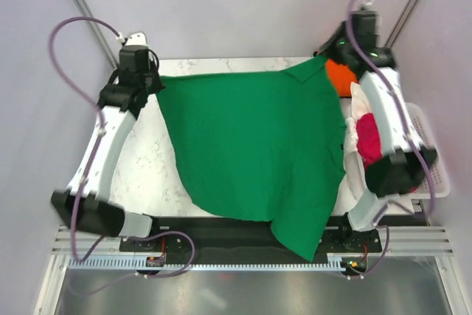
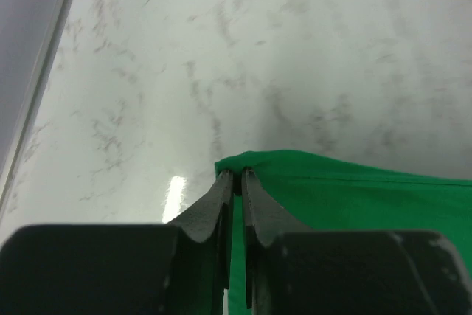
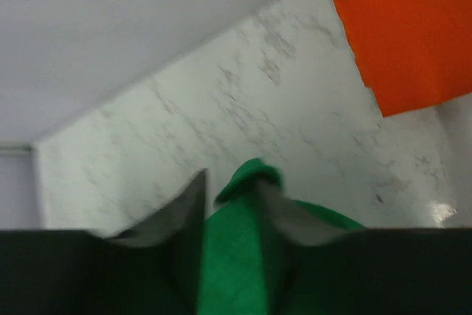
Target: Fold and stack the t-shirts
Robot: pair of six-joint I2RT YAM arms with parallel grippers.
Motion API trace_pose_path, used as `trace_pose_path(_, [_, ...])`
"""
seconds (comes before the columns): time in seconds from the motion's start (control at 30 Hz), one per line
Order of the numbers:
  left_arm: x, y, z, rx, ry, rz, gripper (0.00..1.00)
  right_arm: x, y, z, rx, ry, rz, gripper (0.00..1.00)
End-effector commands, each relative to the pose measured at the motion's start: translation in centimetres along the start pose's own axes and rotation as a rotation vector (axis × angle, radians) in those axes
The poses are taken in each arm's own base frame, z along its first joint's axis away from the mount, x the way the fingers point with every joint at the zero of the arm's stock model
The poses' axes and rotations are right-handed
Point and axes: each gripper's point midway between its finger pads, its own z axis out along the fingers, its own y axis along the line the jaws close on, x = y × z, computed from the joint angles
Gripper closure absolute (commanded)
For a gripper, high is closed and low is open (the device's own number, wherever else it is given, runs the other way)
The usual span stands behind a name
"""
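Note:
The bright green t-shirt (image 1: 254, 145) is held up spread above the marble table (image 1: 144, 160), its near part hanging over the front edge. My left gripper (image 1: 156, 83) is shut on its far left corner, and the left wrist view shows the jaws (image 2: 237, 175) pinched on a green fold (image 2: 346, 189) high above the table. My right gripper (image 1: 323, 64) holds the far right corner. In the blurred right wrist view its jaws (image 3: 232, 182) stand a little apart with green cloth (image 3: 236, 256) bunched between them. The orange t-shirt (image 1: 341, 75) (image 3: 405, 27), the white one (image 1: 360, 108) and the crimson one (image 1: 369, 142) are piled at the right. The black t-shirt is not seen.
A white slotted basket (image 1: 436, 154) stands at the table's right edge, partly behind my right arm. Grey walls close in the far side and both flanks. Bare marble shows left of the green shirt.

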Motion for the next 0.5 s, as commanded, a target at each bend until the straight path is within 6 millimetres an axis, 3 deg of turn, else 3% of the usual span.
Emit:
trace_pose_path(0.0, [3.8,5.1,7.7,-0.116,0.108,0.037,0.84,6.7,-1.1,5.7,0.148,0.15,-0.143,0.51])
trace_pose_path(0.03, [8.0,5.2,11.4,-0.095,0.258,0.037,0.63,8.0,-0.9,6.7,0.156,0.186,-0.174,0.2])
trace_pose_path(0.07, [7.2,5.3,12.4,-0.082,0.273,0.024,0.34,10.1,-0.8,7.9,0.181,0.223,-0.211,0.05])
trace_pose_path(0.1, [8.3,5.6,13.1,-0.094,0.329,0.024,0.31,10.7,-0.2,7.9,0.177,0.226,-0.234,0.02])
trace_pose_path(0.17, [8.5,5.7,13.0,-0.099,0.345,0.017,0.27,11.4,0.1,7.4,0.166,0.229,-0.259,0.02])
trace_pose_path(0.23, [8.7,5.2,12.7,-0.074,0.341,0.001,0.25,13.2,-0.7,7.4,0.17,0.251,-0.269,0.02])
trace_pose_path(0.27, [8.3,5.1,12.0,-0.067,0.327,-0.005,0.25,13.0,-0.8,6.6,0.163,0.241,-0.259,0.02])
trace_pose_path(0.3, [8.4,5.0,11.6,-0.062,0.331,-0.009,0.25,14.7,-2.1,6.7,0.178,0.275,-0.261,0.02])
trace_pose_path(0.33, [9.5,4.9,11.0,-0.053,0.36,-0.022,0.25,15.4,-2.3,6.4,0.169,0.289,-0.253,0.02])
trace_pose_path(0.37, [9.4,4.7,10.0,-0.045,0.35,-0.033,0.25,15.6,-2.3,5.7,0.154,0.29,-0.246,0.02])
trace_pose_path(0.4, [9.8,4.4,9.3,-0.037,0.354,-0.043,0.26,17.3,-3.4,5.7,0.163,0.32,-0.244,0.02])
trace_pose_path(0.43, [12.1,4.1,8.6,-0.017,0.406,-0.07,0.27,18.2,-3.4,5.5,0.142,0.345,-0.237,0.02])
trace_pose_path(0.47, [13.0,3.8,8.0,-0.008,0.422,-0.079,0.27,19.7,-4.3,5.3,0.145,0.378,-0.237,0.02])
